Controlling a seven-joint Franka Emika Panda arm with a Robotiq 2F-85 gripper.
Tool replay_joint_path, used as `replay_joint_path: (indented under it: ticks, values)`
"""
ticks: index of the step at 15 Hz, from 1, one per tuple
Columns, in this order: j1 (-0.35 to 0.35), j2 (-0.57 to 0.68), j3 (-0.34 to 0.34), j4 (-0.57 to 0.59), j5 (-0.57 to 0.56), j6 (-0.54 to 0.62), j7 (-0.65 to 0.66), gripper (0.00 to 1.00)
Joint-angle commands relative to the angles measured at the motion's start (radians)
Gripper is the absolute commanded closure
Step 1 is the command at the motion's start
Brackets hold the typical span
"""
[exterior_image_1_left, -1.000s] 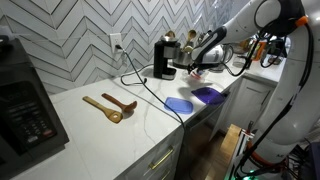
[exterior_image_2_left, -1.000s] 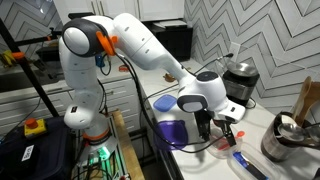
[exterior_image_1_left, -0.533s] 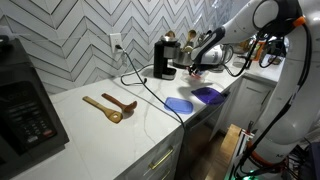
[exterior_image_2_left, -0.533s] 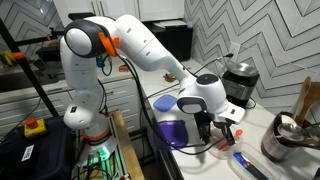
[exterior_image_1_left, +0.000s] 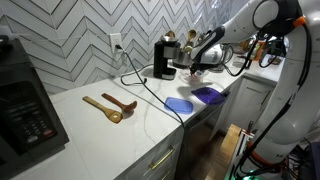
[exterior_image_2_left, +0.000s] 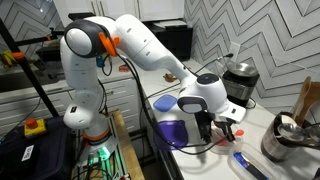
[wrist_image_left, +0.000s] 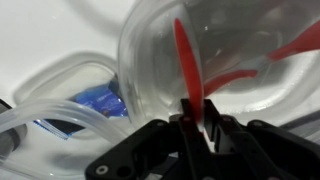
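One gripper (wrist_image_left: 196, 108) is at work, at the far end of the countertop (exterior_image_1_left: 90, 130), just beside the black coffee maker (exterior_image_1_left: 163, 57).

Wrist view: the claw is pressed together, pinching the lower end of a red strip (wrist_image_left: 186, 55). The strip is thin, flat and nearly upright. It lies in or against a clear cup (wrist_image_left: 150, 60); glare hides which. A second red shape (wrist_image_left: 290, 45) shows through the cup wall, cut off at the picture's right edge and blurred. Whether it joins the strip cannot be told.

Beside the cup is a clear container (wrist_image_left: 60, 75) with something blue (wrist_image_left: 100, 103) in or under it, unsharp. The rim of a clear container crosses the lower corner.

In one exterior view the claw tips and the strip are too small to make out.

In an exterior view:
- Two blue-violet flat pieces (exterior_image_1_left: 180, 103) lie near the countertop's front edge.
- Two wooden spoons (exterior_image_1_left: 110, 105) lie mid-counter, well apart from the gripper.
- A black appliance (exterior_image_1_left: 20, 105) is cut off at the frame edge.

In an exterior view:
- A violet flat piece (exterior_image_2_left: 172, 130) sits just beside the gripper.
- A blue packet (exterior_image_2_left: 245, 163) lies near it.
- A metal pot (exterior_image_2_left: 285, 140) is partly cut off.
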Motion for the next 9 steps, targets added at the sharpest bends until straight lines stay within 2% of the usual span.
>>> replay_joint_path:
  ticks: [1, 4, 9]
  values:
    - [-0.007, 0.004, -0.007, 0.006, 0.0, -0.004, 0.002, 0.96]
    - [-0.003, -0.007, -0.024, 0.017, -0.008, -0.027, 0.035, 0.96]
    - [-0.001, -0.012, -0.05, 0.067, -0.051, -0.111, 0.189, 0.96]
